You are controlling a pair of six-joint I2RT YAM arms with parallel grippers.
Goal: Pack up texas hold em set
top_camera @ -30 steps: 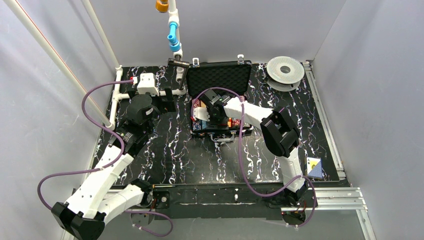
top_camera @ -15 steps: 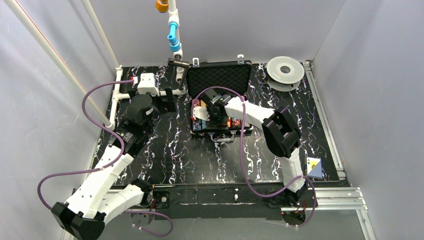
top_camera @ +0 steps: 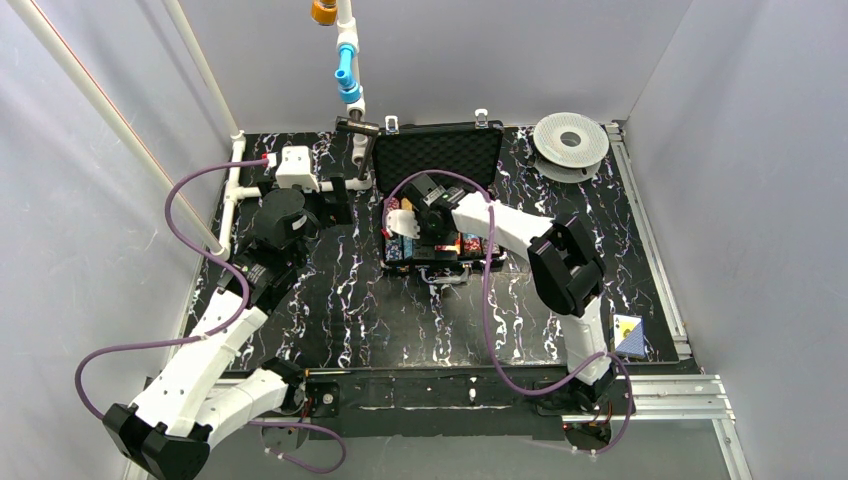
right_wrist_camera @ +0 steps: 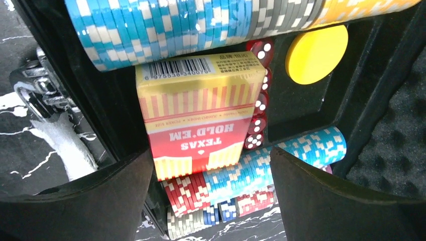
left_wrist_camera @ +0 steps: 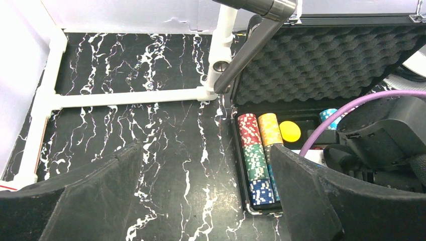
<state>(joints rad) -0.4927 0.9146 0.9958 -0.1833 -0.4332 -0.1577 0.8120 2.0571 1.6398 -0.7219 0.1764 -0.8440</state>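
Note:
The black briefcase (top_camera: 437, 155) lies open at the back centre, foam lid up. Its tray holds multicoloured chip rows (right_wrist_camera: 211, 20), a yellow disc (right_wrist_camera: 316, 54), red dice (right_wrist_camera: 259, 108) and a red-and-yellow "Texas Hold'em" card deck (right_wrist_camera: 201, 113). My right gripper (top_camera: 415, 222) hovers over the tray's left part. In the right wrist view it (right_wrist_camera: 211, 155) is open, its fingers either side of the deck and not closed on it. My left gripper (top_camera: 337, 200) is open and empty over the table just left of the case. In its wrist view (left_wrist_camera: 206, 150) the chip rows (left_wrist_camera: 256, 155) lie to the right.
A blue card deck (top_camera: 629, 335) lies on the table at the front right. A round white-grey spool (top_camera: 570, 143) stands at the back right. A white pipe frame (left_wrist_camera: 130, 96) runs along the back left. A metal bar (left_wrist_camera: 246, 47) leans by the lid's left corner.
My right gripper has shifted a little toward the right of the tray. The left arm has not moved.

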